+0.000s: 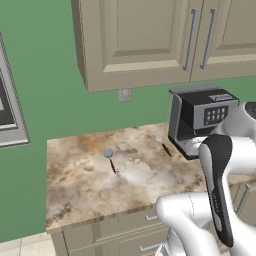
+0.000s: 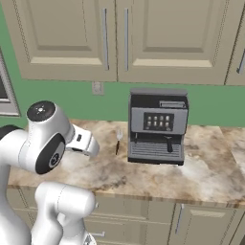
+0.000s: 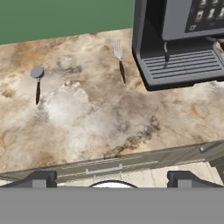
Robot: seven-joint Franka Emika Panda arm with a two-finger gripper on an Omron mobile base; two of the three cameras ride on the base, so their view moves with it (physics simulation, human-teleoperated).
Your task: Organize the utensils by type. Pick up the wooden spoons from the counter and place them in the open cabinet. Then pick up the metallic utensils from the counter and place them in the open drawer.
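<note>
Currently gripper [image 3: 112, 177] spread wide, empty, above counter [image 3: 100, 127] front edge. Round-headed metal spoon [image 3: 37, 83] lies left on the counter; fork [image 3: 120, 63] just beside coffee machine [image 3: 179, 39], well apart from it.

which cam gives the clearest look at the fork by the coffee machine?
Hand view: the fork lies unobstructed, silver tines and dark handle distinct, just left of the coffee machine. In the left base view it is a small sliver. In the right base view it is tiny beside the machine.

counter [image 3: 100, 118]: marbled stone | metallic utensils [image 3: 37, 83]: grey metal heads, dark handles
</note>
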